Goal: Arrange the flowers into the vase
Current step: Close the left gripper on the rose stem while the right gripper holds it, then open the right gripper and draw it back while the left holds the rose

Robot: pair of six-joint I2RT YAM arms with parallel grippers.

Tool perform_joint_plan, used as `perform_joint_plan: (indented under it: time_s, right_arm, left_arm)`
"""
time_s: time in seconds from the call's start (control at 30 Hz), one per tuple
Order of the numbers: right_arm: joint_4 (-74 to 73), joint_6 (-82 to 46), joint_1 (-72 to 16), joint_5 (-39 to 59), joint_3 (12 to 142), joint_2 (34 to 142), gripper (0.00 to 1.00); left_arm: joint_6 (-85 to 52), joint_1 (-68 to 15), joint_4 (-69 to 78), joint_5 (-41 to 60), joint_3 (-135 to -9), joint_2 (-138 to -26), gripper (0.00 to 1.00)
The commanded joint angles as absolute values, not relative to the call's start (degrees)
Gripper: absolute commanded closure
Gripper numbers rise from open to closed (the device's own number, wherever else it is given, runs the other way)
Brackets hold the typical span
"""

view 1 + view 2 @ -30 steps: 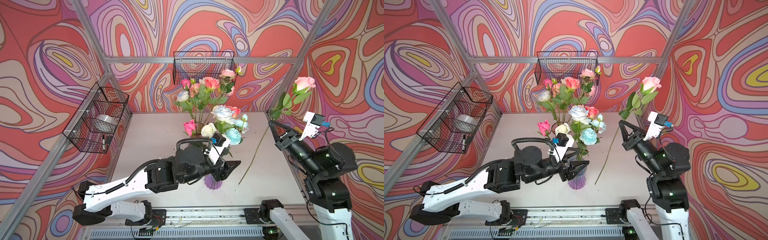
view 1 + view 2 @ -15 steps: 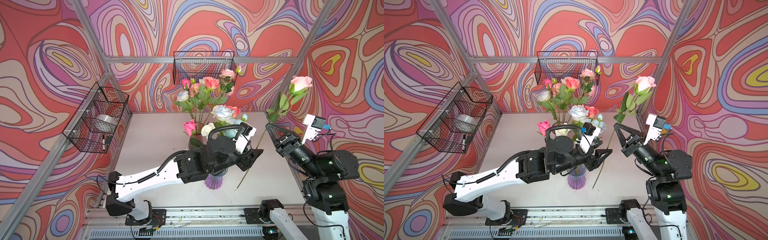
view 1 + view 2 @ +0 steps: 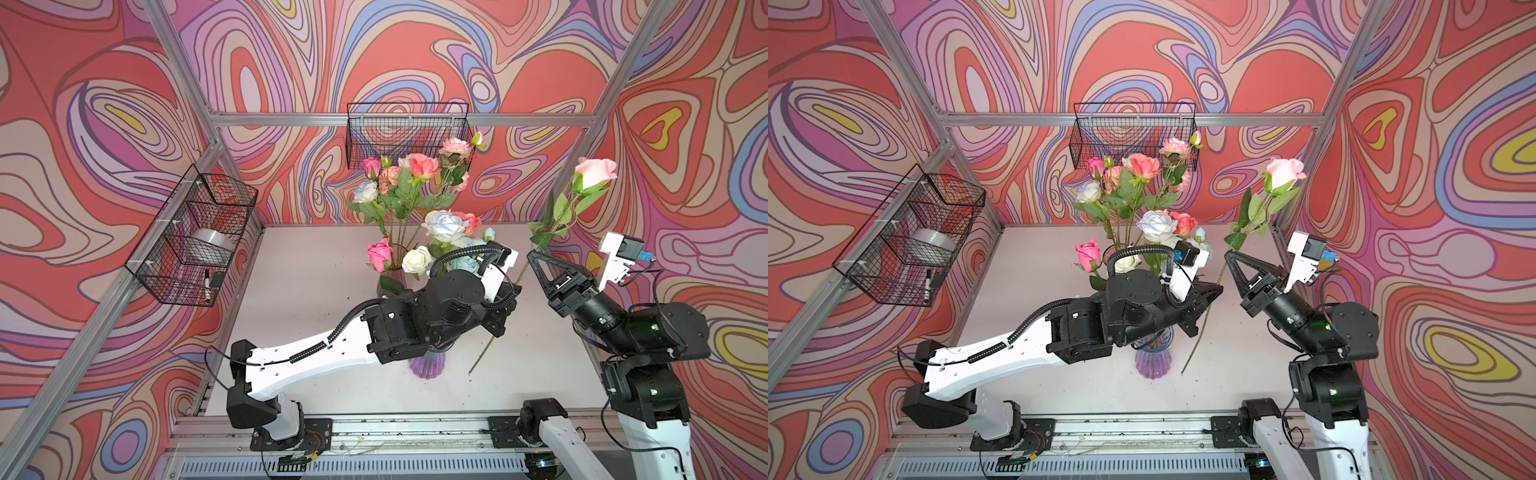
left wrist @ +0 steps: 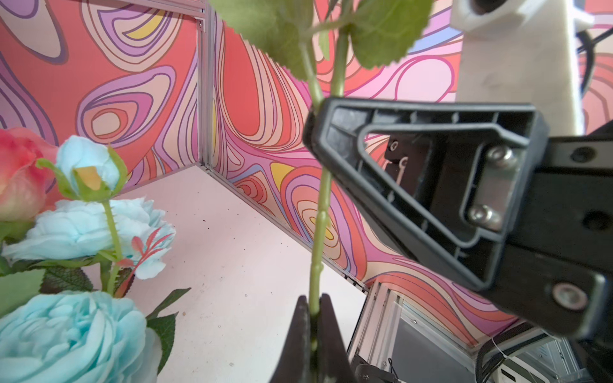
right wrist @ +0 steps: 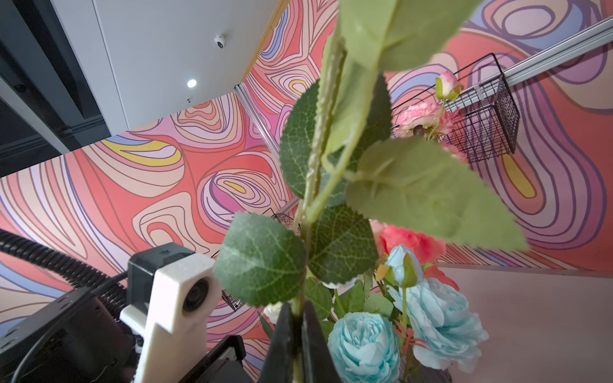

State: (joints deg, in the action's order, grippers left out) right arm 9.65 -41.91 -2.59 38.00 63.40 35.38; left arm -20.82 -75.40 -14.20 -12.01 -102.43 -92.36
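Left tool [image 4: 312, 306] pinches the green stem of the pink rose [image 3: 593, 172], low down, while the right tool [image 5: 297, 313] grips the same stem just above it, under the leaves. Its head stands high above both tools; the stem's end hangs past the left tool toward the counter [image 3: 316, 291], beside the purple vase [image 3: 428, 365] holding the other flowers [image 3: 415, 183] under the left arm.
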Motion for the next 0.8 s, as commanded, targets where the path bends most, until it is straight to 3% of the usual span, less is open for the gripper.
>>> perform_joint_plan:
  time_s: [0.0,0.13,0.2,0.3,0.57,0.77]
  right_arm:
    - [8.18,-42.38,-2.47,39.37,63.11,34.84,1.00]
    - [8.01,-42.62,-2.55,39.86,62.59,34.68,1.00]
    - [7.91,-42.64,-2.54,39.86,62.41,34.42,0.77]
    - [7.97,-41.93,-2.50,40.34,62.31,34.19,0.63]
    - [8.80,-40.30,-2.52,39.38,62.27,33.38,0.58]
    - [11.51,-39.52,-2.54,33.33,63.42,34.17,0.57]
  left_arm:
    - [-21.41,-75.19,-13.71,-13.03,-103.80,-92.82,1.00]
    - [-21.85,-75.05,-13.70,-13.01,-103.71,-92.69,1.00]
    - [-22.08,-74.90,-13.25,-13.69,-103.30,-92.23,1.00]
    - [-21.73,-74.55,-12.68,-14.56,-102.68,-91.01,1.00]
    - [-18.35,-73.20,-14.48,-15.16,-104.76,-88.13,1.00]
    - [-14.59,-73.13,-14.75,-15.41,-106.06,-84.77,1.00]
